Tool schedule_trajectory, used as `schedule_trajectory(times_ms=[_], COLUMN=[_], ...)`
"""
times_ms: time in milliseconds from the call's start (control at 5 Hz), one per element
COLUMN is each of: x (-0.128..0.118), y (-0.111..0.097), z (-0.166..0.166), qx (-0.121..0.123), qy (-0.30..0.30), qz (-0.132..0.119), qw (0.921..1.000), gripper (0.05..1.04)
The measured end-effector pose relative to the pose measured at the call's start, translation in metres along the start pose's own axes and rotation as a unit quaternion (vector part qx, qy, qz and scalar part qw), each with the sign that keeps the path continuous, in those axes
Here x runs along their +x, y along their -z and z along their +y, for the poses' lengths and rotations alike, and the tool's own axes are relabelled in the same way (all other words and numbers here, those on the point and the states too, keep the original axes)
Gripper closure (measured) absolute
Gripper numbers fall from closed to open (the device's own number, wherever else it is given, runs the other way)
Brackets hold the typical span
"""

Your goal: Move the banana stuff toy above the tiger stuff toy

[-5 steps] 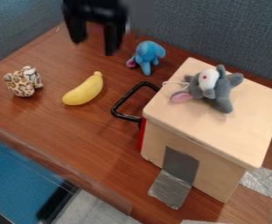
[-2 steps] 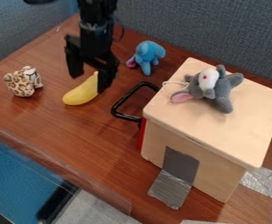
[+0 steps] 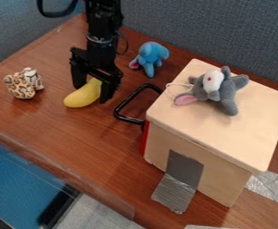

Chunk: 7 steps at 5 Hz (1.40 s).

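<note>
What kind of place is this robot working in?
Probably an office or lab corner: a wood-look table stands against grey fabric panels, and silver tape sticks to a wooden box.

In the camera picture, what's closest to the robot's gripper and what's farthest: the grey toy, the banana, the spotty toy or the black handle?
From the gripper:
1. Banana, right by it
2. Black handle, just right
3. Spotty toy, off left
4. Grey toy, right, on the box
</note>
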<state>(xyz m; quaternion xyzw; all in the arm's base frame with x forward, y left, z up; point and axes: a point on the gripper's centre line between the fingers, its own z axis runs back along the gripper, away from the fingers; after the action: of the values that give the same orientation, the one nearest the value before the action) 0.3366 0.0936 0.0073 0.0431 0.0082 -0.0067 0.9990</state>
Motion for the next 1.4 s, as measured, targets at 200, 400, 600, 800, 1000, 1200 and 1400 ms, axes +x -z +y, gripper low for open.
schedule_trajectory(times_ms=[200, 400, 600, 800, 1000, 1200, 1400], x=[0.001, 0.001, 0.011, 0.024, 0.031, 0.032, 0.032], y=[0.004, 0.002, -0.009, -0.028, -0.022, -0.012, -0.004], z=[-0.001, -0.002, 0.01, 0.043, 0.066, 0.083, 0.098], qx=[-0.006, -0.005, 0.001, 0.005, 0.002, 0.002, 0.0], qy=[-0.003, 0.0, -0.005, -0.043, -0.054, -0.065, -0.077], qz=[0.009, 0.014, 0.003, -0.028, -0.025, -0.016, -0.011], qw=[0.9999, 0.9999, 1.0, 0.9987, 0.9982, 0.9978, 0.997], gripper=[0.418, 0.548, 0.548, 0.548, 0.548, 0.548, 0.548])
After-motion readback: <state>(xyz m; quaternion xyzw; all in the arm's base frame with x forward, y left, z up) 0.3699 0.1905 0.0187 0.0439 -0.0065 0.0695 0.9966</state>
